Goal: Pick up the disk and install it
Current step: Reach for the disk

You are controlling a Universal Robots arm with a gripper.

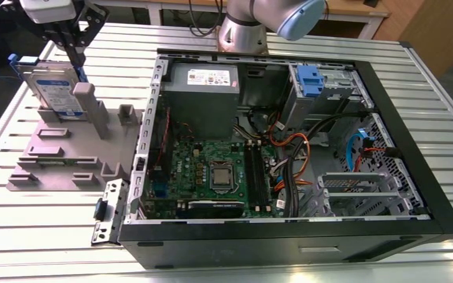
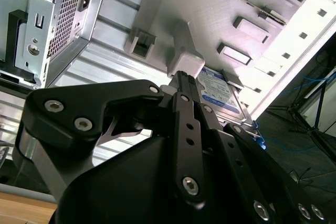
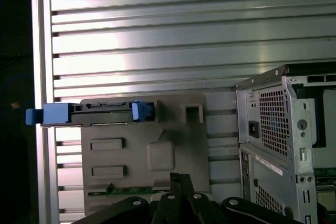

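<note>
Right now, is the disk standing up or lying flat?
Standing up: the disk rests on its edge in the grey holder.

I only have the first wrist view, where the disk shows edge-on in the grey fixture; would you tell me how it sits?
Observer: In the exterior view the disk stands upright in the grey fixture, with its label side facing the camera.
Operator: Thank you. Where is the hand relative to it?
Observer: The hand hangs by the disk's top edge, at the end toward the exterior view's right, and is not gripping it.
</note>
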